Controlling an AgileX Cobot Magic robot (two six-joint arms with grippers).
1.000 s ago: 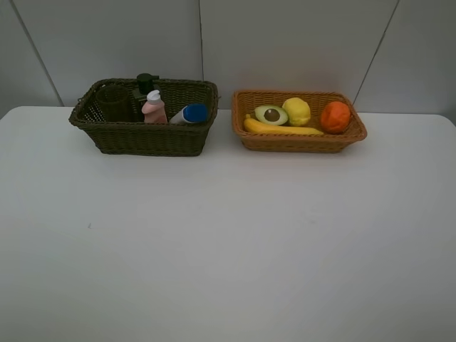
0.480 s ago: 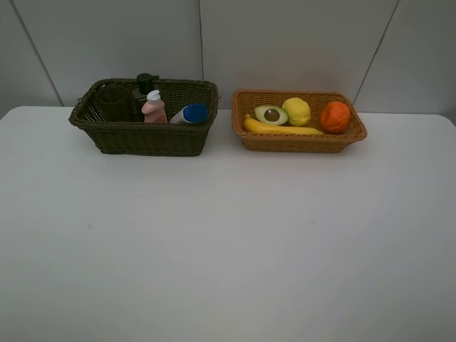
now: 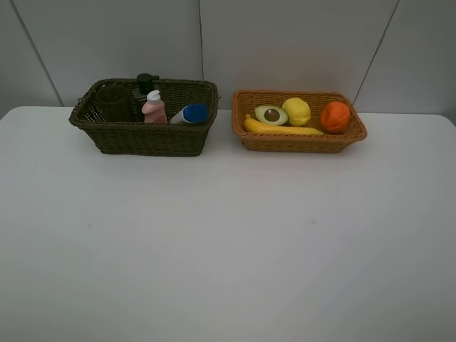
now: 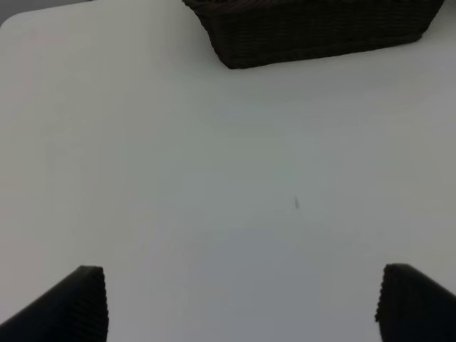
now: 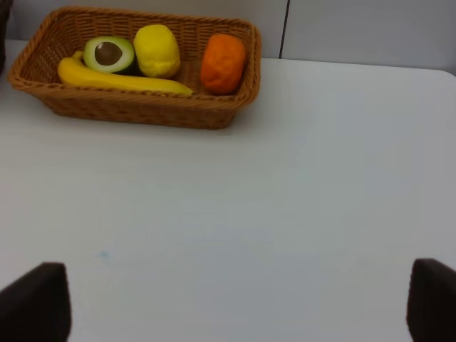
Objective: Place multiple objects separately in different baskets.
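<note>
The white table (image 3: 228,242) lay bare; bottles filled the dark basket (image 3: 146,135), fruit the orange basket (image 3: 299,140), sorting apparently finished; both tools spread, empty.

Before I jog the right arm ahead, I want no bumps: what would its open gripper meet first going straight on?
Probably bare table first. Beyond it, the light wicker basket with the fruit sits off to one side of the right gripper, though depth is unclear.

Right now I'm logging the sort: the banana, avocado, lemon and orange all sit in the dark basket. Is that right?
Not quite. The banana, avocado, lemon and orange all sit in the light orange-brown basket, as the exterior high view shows.
</note>
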